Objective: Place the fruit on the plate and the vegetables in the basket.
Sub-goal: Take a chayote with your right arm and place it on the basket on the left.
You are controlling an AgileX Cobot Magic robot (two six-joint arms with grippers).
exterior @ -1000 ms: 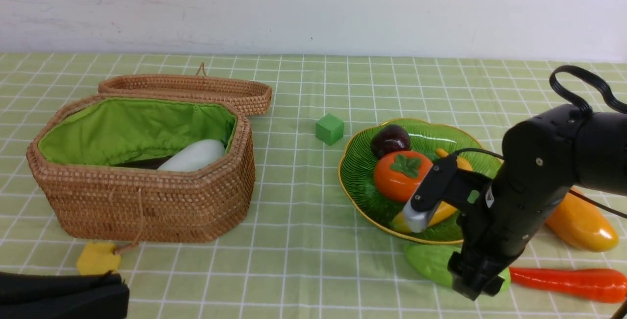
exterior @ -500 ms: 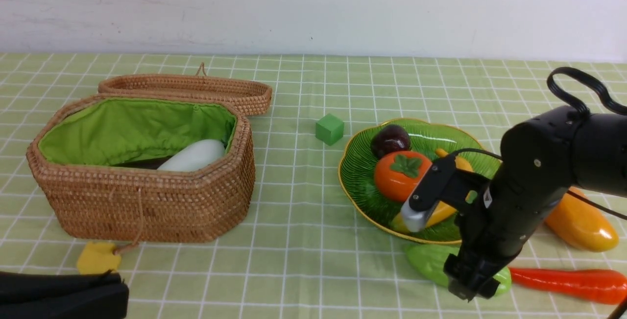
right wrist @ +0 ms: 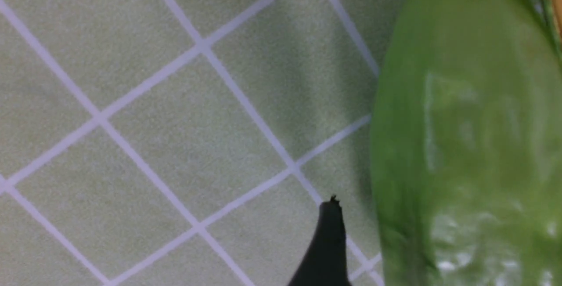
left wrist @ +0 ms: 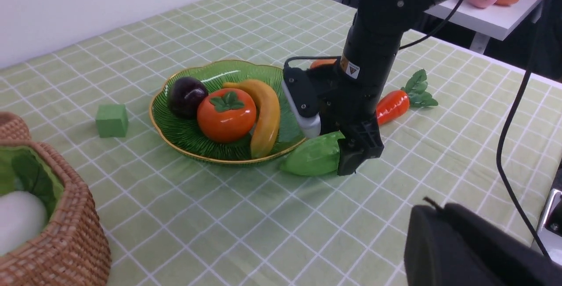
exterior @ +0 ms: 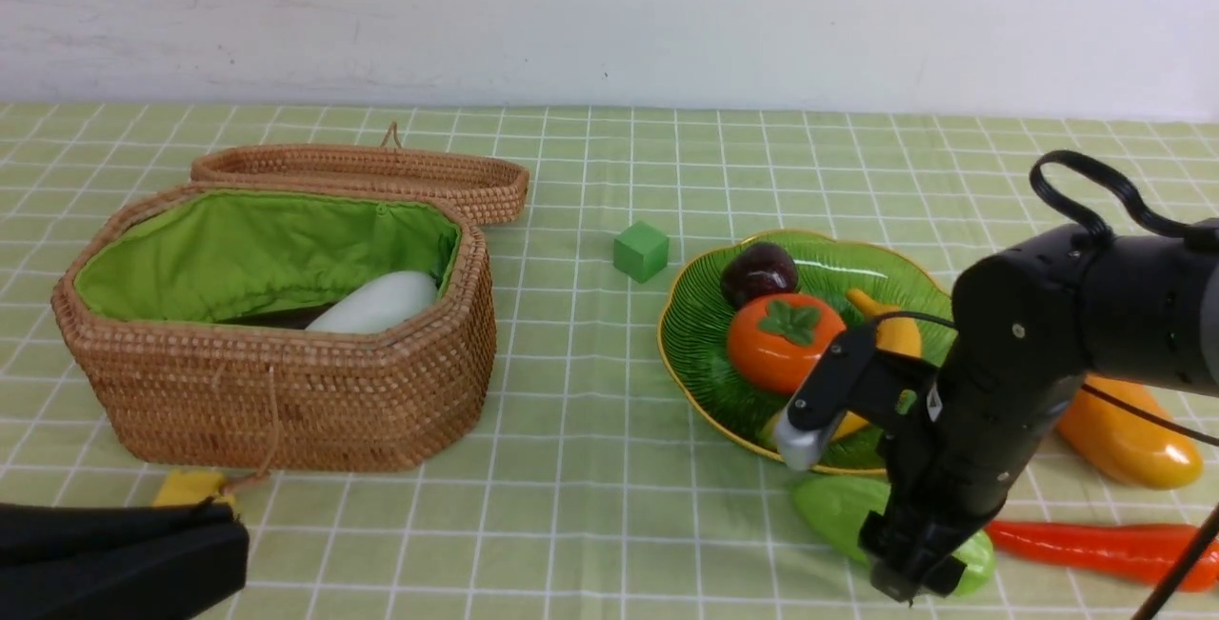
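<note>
Moved: the right pincer has sunk lower, down at the end of the gourd nearer the carrot. The left arm's dark bulk has crept up over more of the yellow tag. The gourd has turned a little, its right end nearer the front. Nothing else has shifted.
Right pincer: one finger stands just beside the gourd and the other is hidden, but it is spread.
Left pincer: pressed together, empty, well above the near left corner.
Done, fruit: the mangosteen, persimmon and banana lie on the plate.
Done, vegetables: the radish is in the basket. A dark strip beside it may be the eggplant.
Left, fruit: the mango lies on the bench, just right of the plate.
Left, vegetables: the gourd lies on the bench against the plate's near rim, with the carrot at its right.
Judgement: past halfway, with three items left and the gourd next.
</note>
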